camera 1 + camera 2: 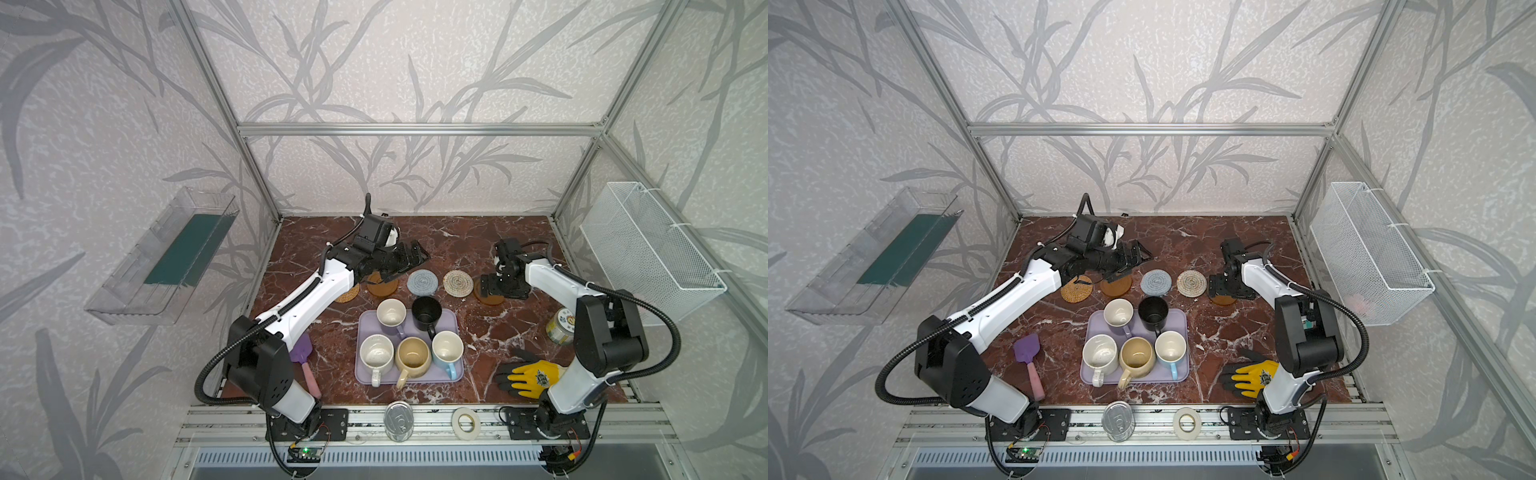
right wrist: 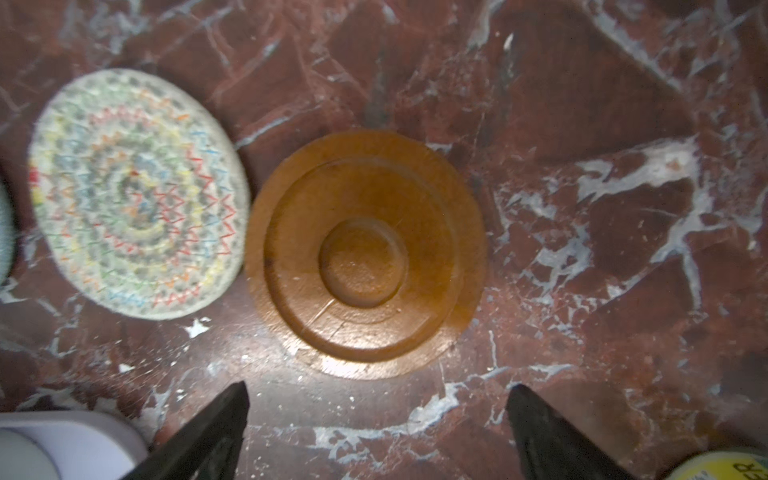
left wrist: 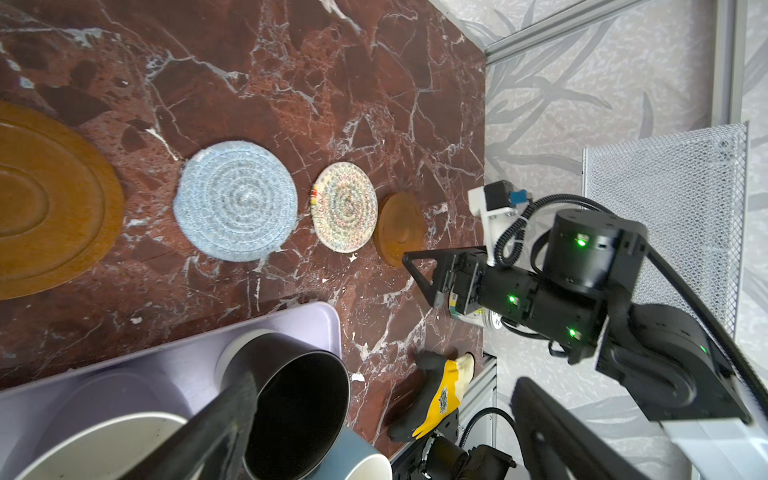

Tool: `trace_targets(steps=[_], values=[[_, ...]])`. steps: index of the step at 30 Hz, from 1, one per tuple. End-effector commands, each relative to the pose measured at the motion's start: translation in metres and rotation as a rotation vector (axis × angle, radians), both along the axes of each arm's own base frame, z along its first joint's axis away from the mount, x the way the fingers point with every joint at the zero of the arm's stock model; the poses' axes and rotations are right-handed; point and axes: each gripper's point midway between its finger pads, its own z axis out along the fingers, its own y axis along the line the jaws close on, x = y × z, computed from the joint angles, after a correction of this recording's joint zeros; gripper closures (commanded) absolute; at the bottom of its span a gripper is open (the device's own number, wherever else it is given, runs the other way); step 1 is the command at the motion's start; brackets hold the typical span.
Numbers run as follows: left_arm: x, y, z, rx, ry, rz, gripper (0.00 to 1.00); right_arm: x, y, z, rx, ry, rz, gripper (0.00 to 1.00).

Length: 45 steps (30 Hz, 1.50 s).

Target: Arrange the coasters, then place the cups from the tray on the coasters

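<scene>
The rattan coaster (image 1: pixel 1073 293) is tan, the wooden coasters (image 1: pixel 1116 286) (image 2: pixel 365 249) amber-brown, the grey-blue braided coaster (image 3: pixel 237 201) mottled, the cream braided coaster (image 2: pixel 137 191) zigzagged red, yellow and blue, the tray (image 1: pixel 451 322) lavender.

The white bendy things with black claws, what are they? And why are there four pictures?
They are two robot arms. Each ends in a two-fingered claw, a gripper. The two wide pictures come from two cameras up high, looking down. The two close ones come from small cameras on the arms' wrists. On the marble table lie five coasters in a row: rattan coaster, wooden coaster, grey-blue coaster, cream coaster, second wooden coaster. A lavender tray holds five cups. A yellow glove lies nearby. The left gripper and right gripper are open, holding nothing; the right one hovers close to the second wooden coaster.
</scene>
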Motion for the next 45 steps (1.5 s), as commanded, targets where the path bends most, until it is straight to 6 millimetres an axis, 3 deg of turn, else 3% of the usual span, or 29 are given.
trace_targets(steps=[1,6,14,38,45], values=[[-0.008,-0.012,0.011,0.019,-0.019,-0.015,0.03,0.01,-0.007,-0.003,-0.03,0.014,0.02,0.09],[-0.02,-0.046,0.011,0.065,-0.032,-0.119,0.03,0.022,-0.011,-0.005,-0.049,0.005,0.021,0.16],[-0.023,-0.072,0.002,0.1,-0.041,-0.178,0.04,0.035,-0.013,-0.017,-0.055,0.031,0.022,0.28],[-0.035,-0.083,-0.006,0.09,-0.028,-0.204,0.04,0.036,-0.027,-0.047,-0.115,0.109,0.024,0.49],[-0.036,-0.082,-0.007,0.088,-0.03,-0.198,0.04,0.041,-0.033,-0.045,-0.154,0.107,0.027,0.53]])
